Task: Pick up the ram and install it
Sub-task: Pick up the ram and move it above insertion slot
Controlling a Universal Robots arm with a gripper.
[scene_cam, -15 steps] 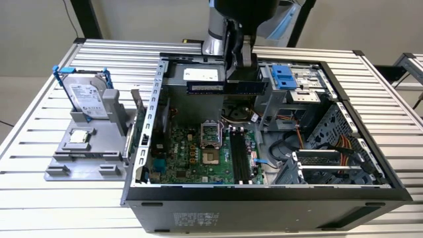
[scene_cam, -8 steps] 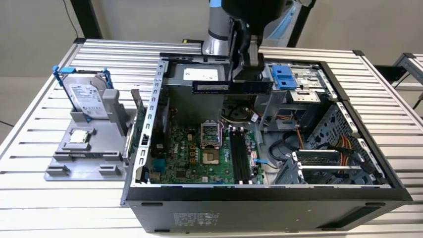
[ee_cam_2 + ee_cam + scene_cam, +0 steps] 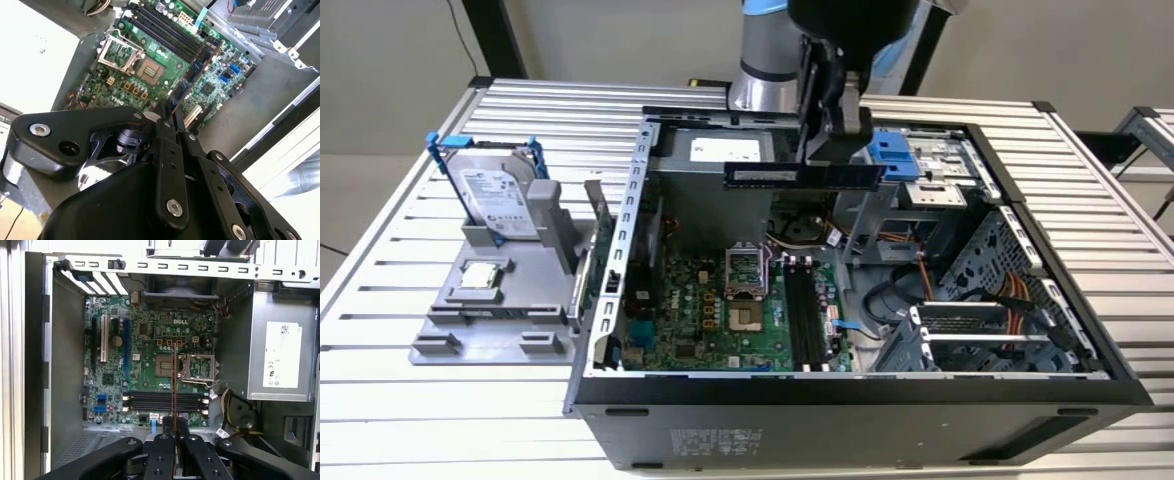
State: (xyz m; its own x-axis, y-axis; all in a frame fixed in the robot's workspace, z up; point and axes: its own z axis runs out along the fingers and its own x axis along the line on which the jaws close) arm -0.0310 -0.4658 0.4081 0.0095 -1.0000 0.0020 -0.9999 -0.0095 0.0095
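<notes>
My gripper (image 3: 835, 160) hangs over the open computer case (image 3: 854, 395), shut on the ram (image 3: 803, 177), a thin dark stick held level above the back of the case. In the second wrist view the ram (image 3: 197, 67) sticks out from between the fingers (image 3: 165, 131) over the green motherboard (image 3: 130, 75). In the first wrist view the ram (image 3: 173, 380) is seen edge-on as a thin line above the board. The black memory slots (image 3: 807, 318) (image 3: 162, 27) (image 3: 165, 401) lie on the board well below it, apart from the stick.
A grey fixture (image 3: 480, 335) at the exterior view's left holds a hard drive in a blue frame (image 3: 494, 190) and a small silver CPU chip (image 3: 480, 275). Inside the case are the CPU socket (image 3: 744, 268), cables (image 3: 947, 270), a drive cage (image 3: 961, 340) and the power supply (image 3: 280, 355).
</notes>
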